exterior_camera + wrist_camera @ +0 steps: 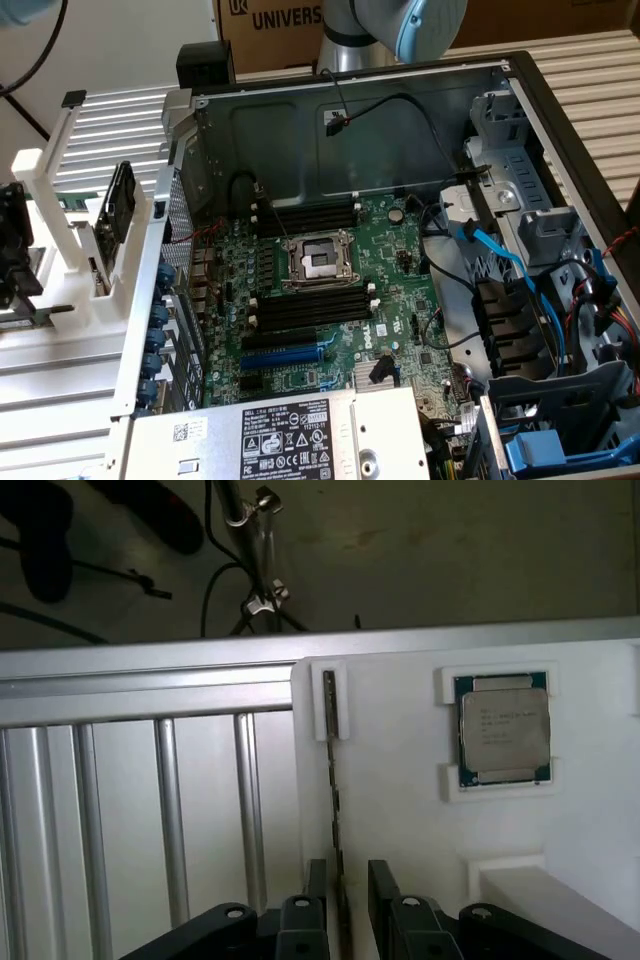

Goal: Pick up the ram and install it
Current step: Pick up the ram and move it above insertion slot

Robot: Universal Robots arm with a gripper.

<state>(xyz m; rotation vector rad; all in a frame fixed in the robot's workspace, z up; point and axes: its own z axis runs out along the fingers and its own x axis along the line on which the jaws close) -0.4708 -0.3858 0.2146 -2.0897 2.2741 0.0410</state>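
Ram [335,780] stands edge-on in a white holder [400,810], between spread fingers [384,882], gaps alongside.

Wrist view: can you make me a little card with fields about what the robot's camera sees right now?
ram: thin dark stick seen edge-on, standing in a slot of the white holder
jaws: open, one on each side of the ram, with a gap showing, so not clamped
processor chip: square, sitting in its own frame on the white holder, apart from the ram
metal rails: silver bars beside the white holder
ram status: in its slot, not yet lifted out
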